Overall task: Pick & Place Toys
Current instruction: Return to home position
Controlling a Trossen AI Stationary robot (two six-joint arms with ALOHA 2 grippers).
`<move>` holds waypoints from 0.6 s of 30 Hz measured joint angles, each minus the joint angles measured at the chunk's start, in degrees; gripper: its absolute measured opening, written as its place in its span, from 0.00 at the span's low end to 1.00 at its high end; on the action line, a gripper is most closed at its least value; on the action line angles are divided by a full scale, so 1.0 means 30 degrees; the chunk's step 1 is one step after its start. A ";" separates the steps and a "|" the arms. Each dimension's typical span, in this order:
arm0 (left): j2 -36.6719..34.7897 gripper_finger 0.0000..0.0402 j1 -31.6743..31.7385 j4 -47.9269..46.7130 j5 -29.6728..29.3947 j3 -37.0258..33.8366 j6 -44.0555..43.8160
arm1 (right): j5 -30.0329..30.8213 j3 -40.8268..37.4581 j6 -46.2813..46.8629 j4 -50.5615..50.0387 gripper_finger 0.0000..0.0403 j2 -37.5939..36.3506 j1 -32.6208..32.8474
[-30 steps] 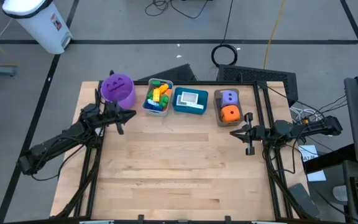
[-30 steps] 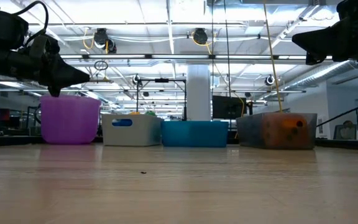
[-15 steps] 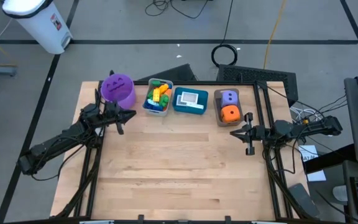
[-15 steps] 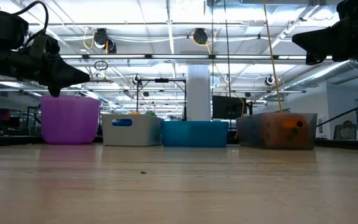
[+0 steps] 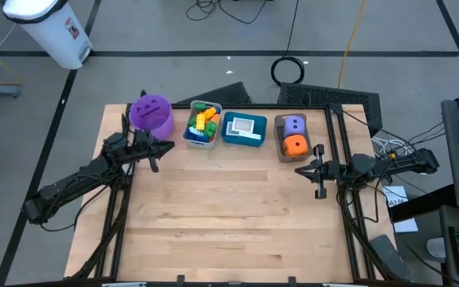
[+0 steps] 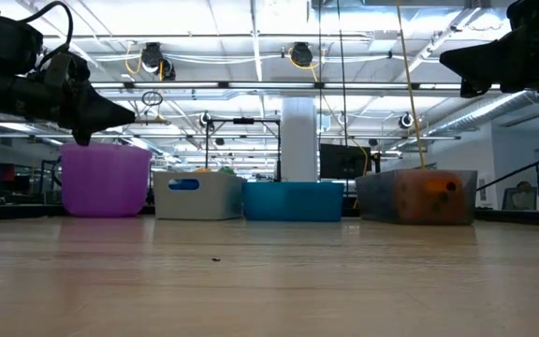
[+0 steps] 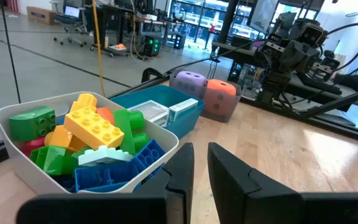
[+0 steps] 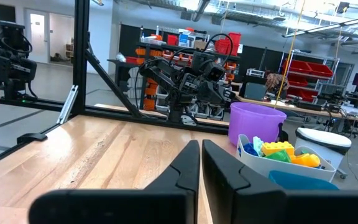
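The toys sit in bins along the table's far edge. Coloured bricks (image 5: 202, 121) fill a pale grey bin (image 5: 190, 137). White and blue cards (image 5: 245, 125) lie in a teal bin (image 5: 229, 135). A purple die (image 5: 294, 124) and an orange die (image 5: 295, 145) rest in a brown bin (image 5: 281, 151). My left gripper (image 5: 168, 146) is slightly open and hovers level near the purple bucket (image 5: 151, 114), pointing at the brick bin (image 7: 17, 112). Shut, my right gripper (image 5: 300, 170) hovers at the right edge, just nearer than the brown bin.
The purple bucket stands at the far left corner, beside the brick bin. The bare wooden tabletop (image 5: 229, 215) stretches from the bins to the near edge. Dark frame rails (image 5: 337, 143) run along both sides of the table.
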 joint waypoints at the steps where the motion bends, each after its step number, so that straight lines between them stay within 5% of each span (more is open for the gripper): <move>1: 0.0000 0.13 0.0000 0.0004 0.0003 0.0000 0.0000 | 0.0000 0.0000 0.0000 0.0000 0.03 0.0000 0.0003; 18: 0.0000 0.13 0.0000 0.0000 -0.0001 0.0000 0.0004 | 0.0000 0.0000 0.0000 0.0000 0.02 -0.0001 -0.0003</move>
